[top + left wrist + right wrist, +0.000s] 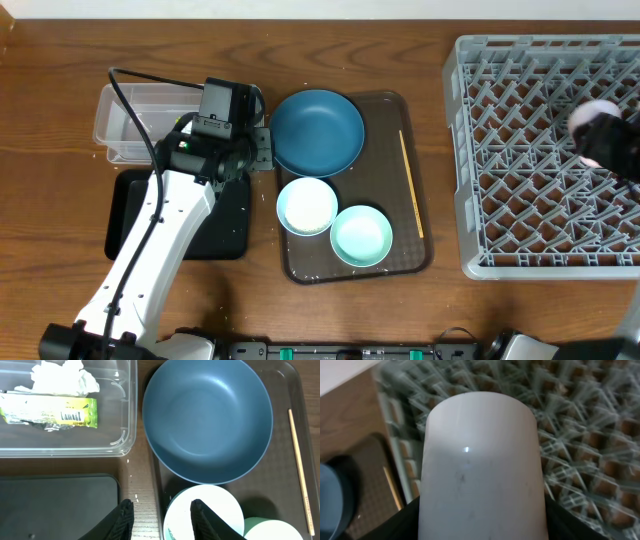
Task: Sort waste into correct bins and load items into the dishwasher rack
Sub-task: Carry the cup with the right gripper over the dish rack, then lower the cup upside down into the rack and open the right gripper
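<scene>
The waste side looks mostly done: the yellow-green snack wrapper (50,411) and the crumpled white tissue paper (62,377) both lie inside the clear tub (127,435), which sits toward the table's far left corner. The black tray (55,505) lies just in front of the tub. A few pale specks show on it from overhead, but they are too small to say whether they are rice grains.

Loading is only beginning. The right gripper (482,520) is clamped on the small pink cup (480,450) and holds it above the dishwasher rack (520,200), near the rack's right edge. The cup is not yet set among the pegs, and nothing else can be seen in the rack.

The other four items wait on the brown serving tray (415,255):
- the dark blue plate (207,420) at its far left corner
- the white bowl (210,505) at the middle of its left edge
- the mint-green bowl (270,532) touching the white one, toward the near edge
- the chopstick (299,470) along the right edge

The left gripper (162,507) hangs over the brown tray's left edge, its fingers apart and empty, with the white bowl's rim just beside one finger. That bowl is probably its next pick — so one item is in hand and four are left
</scene>
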Motion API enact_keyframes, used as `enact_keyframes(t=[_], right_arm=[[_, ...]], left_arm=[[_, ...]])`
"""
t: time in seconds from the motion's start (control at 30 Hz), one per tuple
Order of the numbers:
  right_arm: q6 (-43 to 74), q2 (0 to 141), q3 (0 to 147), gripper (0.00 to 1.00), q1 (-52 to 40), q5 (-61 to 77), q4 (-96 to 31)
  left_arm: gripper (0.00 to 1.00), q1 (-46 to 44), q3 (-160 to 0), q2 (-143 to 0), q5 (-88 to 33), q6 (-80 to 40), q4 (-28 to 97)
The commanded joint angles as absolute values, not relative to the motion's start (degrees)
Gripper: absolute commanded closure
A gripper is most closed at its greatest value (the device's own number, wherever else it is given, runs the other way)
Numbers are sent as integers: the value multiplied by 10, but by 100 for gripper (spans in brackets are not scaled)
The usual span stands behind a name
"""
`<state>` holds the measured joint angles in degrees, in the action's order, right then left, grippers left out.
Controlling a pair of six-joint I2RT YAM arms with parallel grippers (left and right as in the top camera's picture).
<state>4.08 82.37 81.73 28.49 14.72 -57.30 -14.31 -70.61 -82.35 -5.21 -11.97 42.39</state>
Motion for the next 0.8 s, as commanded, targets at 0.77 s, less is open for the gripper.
enact_keyframes(t=[0.77], right_arm=[[46,1150,1116,94,440,15,-778]], left_arm=[[60,-142,-712,-822,-38,-114,426]])
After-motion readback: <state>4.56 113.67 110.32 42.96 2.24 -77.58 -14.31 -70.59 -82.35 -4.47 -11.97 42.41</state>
